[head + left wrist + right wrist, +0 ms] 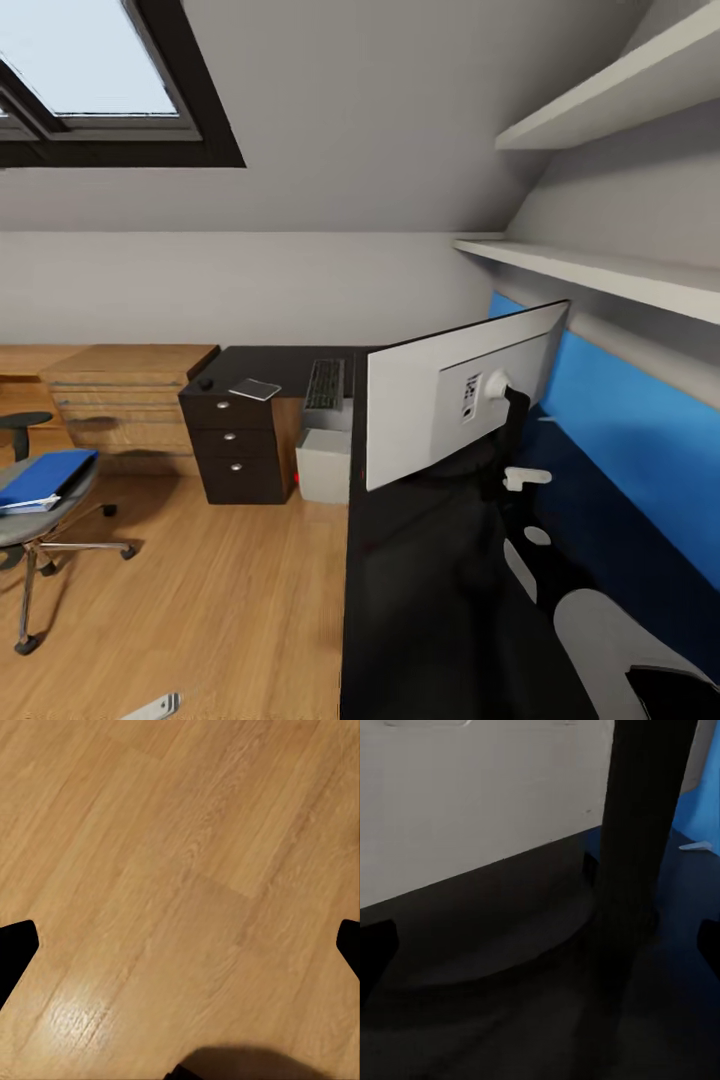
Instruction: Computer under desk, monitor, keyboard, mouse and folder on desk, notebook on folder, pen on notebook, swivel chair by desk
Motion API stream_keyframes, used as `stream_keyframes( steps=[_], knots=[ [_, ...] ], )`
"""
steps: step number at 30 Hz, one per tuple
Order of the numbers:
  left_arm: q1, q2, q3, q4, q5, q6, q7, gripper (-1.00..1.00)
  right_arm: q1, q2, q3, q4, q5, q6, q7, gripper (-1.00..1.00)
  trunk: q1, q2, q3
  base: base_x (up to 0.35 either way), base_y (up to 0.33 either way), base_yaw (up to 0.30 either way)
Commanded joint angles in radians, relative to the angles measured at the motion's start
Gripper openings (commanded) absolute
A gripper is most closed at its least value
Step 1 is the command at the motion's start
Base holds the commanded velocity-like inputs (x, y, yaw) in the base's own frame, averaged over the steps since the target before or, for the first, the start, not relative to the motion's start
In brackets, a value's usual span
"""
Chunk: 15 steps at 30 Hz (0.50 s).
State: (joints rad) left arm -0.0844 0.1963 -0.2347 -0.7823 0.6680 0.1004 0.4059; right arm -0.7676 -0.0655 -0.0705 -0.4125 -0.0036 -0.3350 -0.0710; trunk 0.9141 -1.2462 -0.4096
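We see the desk (420,600) running away from us along the right side of the head view, its glossy black top turning left at the far end. The monitor (455,400) stands on this top with its light grey back panel facing us, carried on a slim black stand (634,847). The right wrist view places the stand's post and curved foot close ahead, with the panel's lower edge above the desk surface.

On the far leg of the desk, the keyboard (326,383) lies flat. To its left lies the notebook (255,389), and further left the small black mouse (205,382). The dark three-drawer unit (233,445) sits beneath that section, and the computer (324,465) stands on the floor (180,870) just beside it, under the desk top.

The swivel chair (40,510) stands well apart from the desk at the left edge, with the folder (45,477) resting on its seat.

The right gripper (540,937) shows dark fingertips (375,945) at both picture edges, so its jaws stand wide. The left gripper (180,945) points at bare oak planks, fingertips (15,949) likewise spread wide, nothing between them.
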Motion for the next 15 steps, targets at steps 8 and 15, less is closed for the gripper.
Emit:
stream_keyframes(
  steps=[8, 15],
  knots=[
    [0.0, 0.002, -0.006, -0.002, 0.005, 0.001, 0.008, 1.0, 0.006, 0.031, -0.006, -0.099, -0.002, 0.15, -0.001, 1.0, 0.0, -0.001, -0.001, -0.146, 0.308, 0.0],
    [0.0, 0.002, -0.006, -0.002, 0.005, -0.002, 0.008, 1.0, 0.167, 0.084, -0.006, -0.441, 0.001, 0.372, -0.012, 1.0, 0.0, -0.001, -0.001, -0.031, 0.278, 0.0]
  ],
)
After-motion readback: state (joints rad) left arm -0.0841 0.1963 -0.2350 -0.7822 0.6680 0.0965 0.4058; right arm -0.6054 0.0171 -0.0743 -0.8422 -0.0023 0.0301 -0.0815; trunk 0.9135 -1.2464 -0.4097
